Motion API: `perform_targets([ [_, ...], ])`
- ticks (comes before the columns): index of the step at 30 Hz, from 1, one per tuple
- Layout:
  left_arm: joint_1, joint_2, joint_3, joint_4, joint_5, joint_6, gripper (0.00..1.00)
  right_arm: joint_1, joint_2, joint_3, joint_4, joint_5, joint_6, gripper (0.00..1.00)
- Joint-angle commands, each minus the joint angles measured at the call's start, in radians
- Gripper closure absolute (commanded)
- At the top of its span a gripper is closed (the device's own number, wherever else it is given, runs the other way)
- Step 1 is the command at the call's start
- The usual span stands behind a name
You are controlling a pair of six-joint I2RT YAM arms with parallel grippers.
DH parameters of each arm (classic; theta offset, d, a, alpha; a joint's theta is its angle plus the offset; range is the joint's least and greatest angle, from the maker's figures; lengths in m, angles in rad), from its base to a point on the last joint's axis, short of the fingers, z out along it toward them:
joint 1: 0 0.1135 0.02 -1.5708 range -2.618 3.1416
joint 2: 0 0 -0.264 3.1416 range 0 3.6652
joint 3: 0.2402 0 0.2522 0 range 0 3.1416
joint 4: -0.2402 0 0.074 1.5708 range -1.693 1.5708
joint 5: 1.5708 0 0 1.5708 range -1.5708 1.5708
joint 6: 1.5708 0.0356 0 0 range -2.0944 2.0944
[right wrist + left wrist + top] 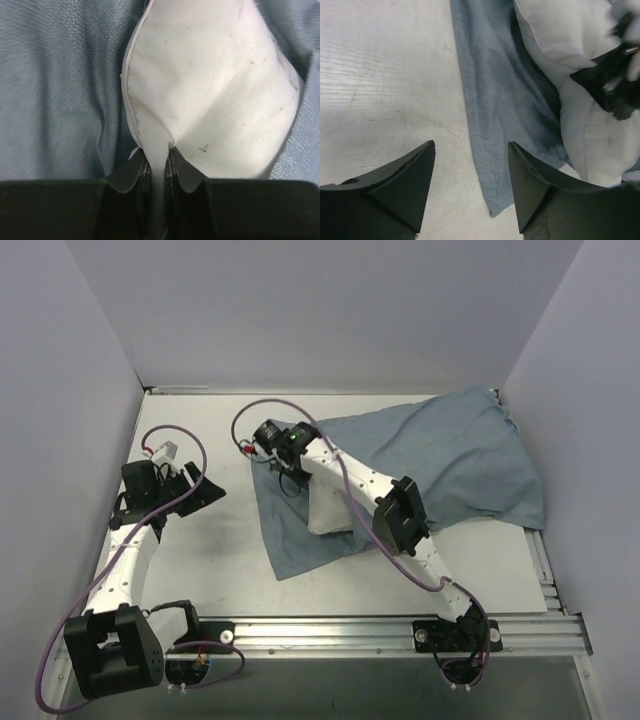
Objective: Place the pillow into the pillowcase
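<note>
The blue-grey pillowcase lies bulging across the table from the middle to the back right. The white pillow lies on top of the left part of the case, partly hidden under the right arm. My right gripper reaches over the case and is shut on a pinched fold of the pillow, with pillowcase cloth on both sides of it. My left gripper is open and empty over bare table, just left of the pillowcase's edge. The pillow also shows in the left wrist view, beside the right gripper.
White walls close the table on the left, back and right. A metal rail runs along the near edge by the arm bases. The right arm's links cross above the pillowcase.
</note>
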State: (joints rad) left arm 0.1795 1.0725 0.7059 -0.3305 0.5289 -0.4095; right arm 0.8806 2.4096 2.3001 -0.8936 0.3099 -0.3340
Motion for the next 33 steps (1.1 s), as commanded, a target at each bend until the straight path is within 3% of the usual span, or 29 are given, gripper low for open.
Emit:
perform_targets([
  [1,-0.064,0.000,-0.017,0.079,0.062,-0.040,0.34,-0.002,-0.234,0.110,-0.016,-0.343,0.177,1.00],
  [5,-0.254,0.032,-0.040,0.210,-0.019,-0.121,0.36,-0.069,-0.487,-0.080,0.160,-0.587,0.436,1.00],
  [6,-0.331,0.040,-0.043,0.246,-0.047,-0.136,0.36,-0.104,-0.513,-0.118,0.188,-0.621,0.458,1.00],
  [9,-0.426,0.098,-0.051,0.375,-0.144,-0.181,0.36,-0.138,-0.560,-0.169,0.222,-0.673,0.522,1.00],
  [17,-0.511,0.282,-0.048,0.752,-0.162,-0.350,0.27,-0.189,-0.573,-0.202,0.252,-0.746,0.667,1.00],
  [23,-0.564,0.233,-0.085,0.800,-0.193,-0.370,0.22,-0.195,-0.549,-0.156,0.268,-0.752,0.701,1.00],
  [25,-0.603,0.231,-0.103,0.805,-0.278,-0.321,0.18,-0.193,-0.549,-0.143,0.272,-0.759,0.711,1.00],
  [29,-0.666,0.398,-0.079,0.847,-0.400,-0.331,0.11,-0.193,-0.579,-0.151,0.288,-0.767,0.753,1.00],
  [33,-0.690,0.500,-0.016,0.981,-0.423,-0.322,0.05,-0.193,-0.606,-0.163,0.298,-0.788,0.782,1.00],
])
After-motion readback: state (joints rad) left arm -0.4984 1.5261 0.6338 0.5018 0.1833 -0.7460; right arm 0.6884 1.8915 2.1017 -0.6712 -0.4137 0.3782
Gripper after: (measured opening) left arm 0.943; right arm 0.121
